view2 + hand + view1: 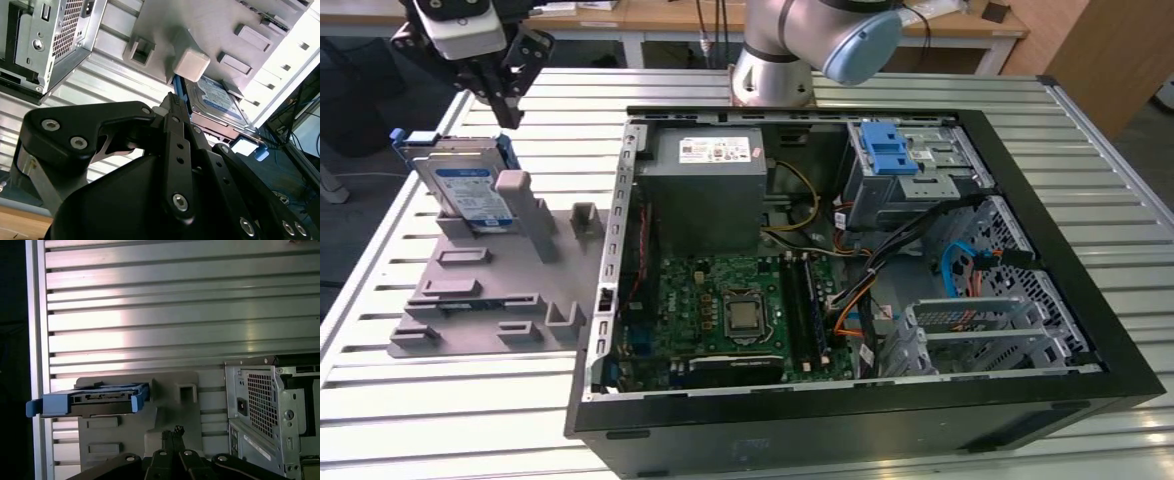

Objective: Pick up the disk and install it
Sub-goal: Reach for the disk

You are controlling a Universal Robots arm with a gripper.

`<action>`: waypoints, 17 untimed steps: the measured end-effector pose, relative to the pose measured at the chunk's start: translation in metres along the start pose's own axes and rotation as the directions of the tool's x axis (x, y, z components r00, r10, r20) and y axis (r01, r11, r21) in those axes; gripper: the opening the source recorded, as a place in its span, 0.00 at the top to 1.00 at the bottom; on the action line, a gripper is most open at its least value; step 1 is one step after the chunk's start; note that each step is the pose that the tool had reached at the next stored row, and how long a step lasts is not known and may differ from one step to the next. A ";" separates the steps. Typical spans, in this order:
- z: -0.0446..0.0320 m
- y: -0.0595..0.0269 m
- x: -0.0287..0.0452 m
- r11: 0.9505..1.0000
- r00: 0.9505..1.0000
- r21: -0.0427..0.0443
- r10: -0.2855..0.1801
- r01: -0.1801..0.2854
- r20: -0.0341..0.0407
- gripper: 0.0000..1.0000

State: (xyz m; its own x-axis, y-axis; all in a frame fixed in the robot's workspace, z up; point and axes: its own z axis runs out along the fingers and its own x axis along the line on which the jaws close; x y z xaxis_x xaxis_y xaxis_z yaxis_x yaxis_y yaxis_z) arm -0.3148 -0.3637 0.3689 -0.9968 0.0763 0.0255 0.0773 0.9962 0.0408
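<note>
The gripper hangs just above the grey fixture, jaws pressed together and gripping nothing (the tips meet in the first wrist view). One disk stands on edge in the fixture, just below the gripper and untouched. One open computer case lies beside the fixture.

Silver arm, black hand

The arm is a silver-grey tube with a rounded pale blue joint cap. A white-and-grey block tops the hand. Its matte black linkage bars carry round silver screws at the pivots in the second wrist view.
</note>
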 end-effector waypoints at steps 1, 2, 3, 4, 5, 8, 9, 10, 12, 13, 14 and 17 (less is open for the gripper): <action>0.0002 0.0002 0.0013 1.000 1.000 0.000 0.000 0.000 0.000 0.89; 0.0004 0.0004 0.0027 1.000 1.000 0.000 0.000 0.000 0.000 0.89; 0.0007 0.0007 0.0042 1.000 1.000 0.000 0.000 0.000 0.000 0.89; 0.0010 0.0009 0.0059 1.000 1.000 0.000 0.000 0.000 0.000 0.89; 0.0013 0.0012 0.0075 1.000 1.000 0.000 0.000 0.000 0.000 0.89; 0.0021 0.0014 0.0116 1.000 1.000 0.000 0.000 0.000 -0.001 0.89; 0.0023 0.0015 0.0129 1.000 1.000 0.000 0.000 0.000 -0.001 0.89; 0.0026 0.0016 0.0141 1.000 1.000 0.000 0.000 0.000 -0.001 0.89; 0.0039 0.0025 0.0187 1.000 1.000 0.000 0.000 0.000 -0.001 0.89; 0.0042 0.0028 0.0198 1.000 1.000 0.000 0.000 0.000 -0.001 0.89; 0.0045 0.0031 0.0210 1.000 1.000 0.000 0.000 0.000 -0.001 0.89; 0.0056 0.0040 0.0246 1.000 1.000 0.000 0.000 0.000 -0.002 0.89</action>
State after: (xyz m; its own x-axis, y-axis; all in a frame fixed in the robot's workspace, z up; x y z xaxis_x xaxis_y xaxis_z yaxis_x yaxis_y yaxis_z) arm -0.3391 -0.3576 0.3641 -0.9967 0.0764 0.0271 0.0774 0.9962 0.0406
